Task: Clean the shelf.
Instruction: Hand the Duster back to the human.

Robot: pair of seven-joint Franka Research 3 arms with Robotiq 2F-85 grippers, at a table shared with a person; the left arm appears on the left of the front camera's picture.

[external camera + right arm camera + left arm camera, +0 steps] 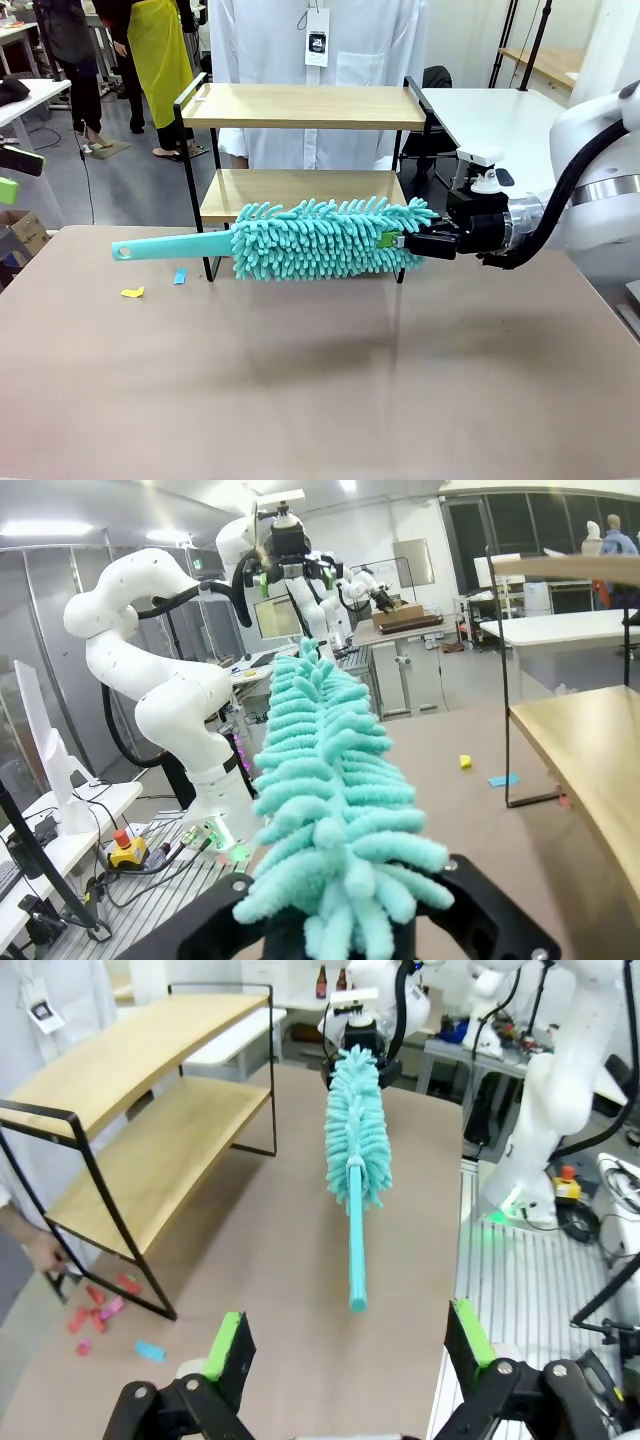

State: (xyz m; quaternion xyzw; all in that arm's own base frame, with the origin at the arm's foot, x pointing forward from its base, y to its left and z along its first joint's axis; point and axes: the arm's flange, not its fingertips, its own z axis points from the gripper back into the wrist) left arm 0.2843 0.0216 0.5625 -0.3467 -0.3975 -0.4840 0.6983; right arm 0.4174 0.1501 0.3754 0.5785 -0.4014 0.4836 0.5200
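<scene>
Right gripper [412, 243] clamped on soft, light duster [320, 238] before shelf [300, 105] — handle stiffer; left gripper [345, 1345] spread, empty.

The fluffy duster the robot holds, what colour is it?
Turquoise, handle too; the fluffy microfibre duster shows best in the front view.

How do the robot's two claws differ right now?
The right claw is shut on the fluffy end of the teal duster, holding it level beside the shelf; the left claw is open and holds nothing. The right claw reaches over the table; the left hangs back near the table's edge. Both are black with green pads.
</scene>
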